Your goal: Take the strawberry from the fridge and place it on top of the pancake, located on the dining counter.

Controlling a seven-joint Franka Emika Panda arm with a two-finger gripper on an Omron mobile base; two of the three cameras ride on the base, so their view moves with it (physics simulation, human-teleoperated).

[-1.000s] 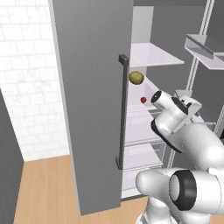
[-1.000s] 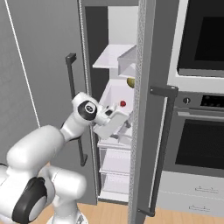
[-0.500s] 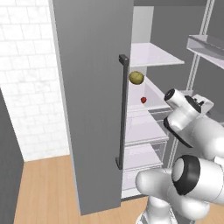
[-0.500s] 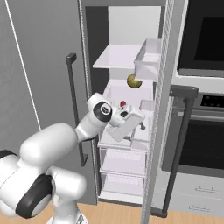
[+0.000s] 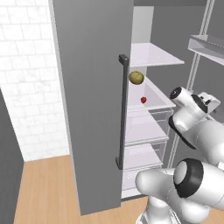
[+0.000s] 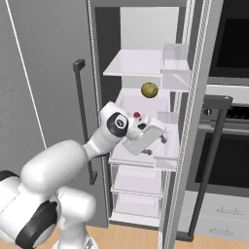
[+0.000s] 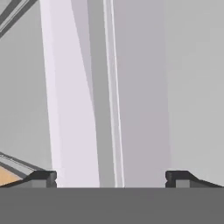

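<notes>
Now fridge open, strawberry on middle shelf near yellow-green fruit; claw spread wide, empty, just beside shelf edge.

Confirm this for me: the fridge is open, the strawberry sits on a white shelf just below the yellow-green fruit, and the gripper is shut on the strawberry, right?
Not quite. The gripper is open and empty, as the right base view shows; the strawberry lies untouched on the fridge shelf, below the yellow-green fruit.

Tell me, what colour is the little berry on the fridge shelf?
The strawberry is red. It shows best in the left base view, just below the round yellow-green fruit.
</notes>
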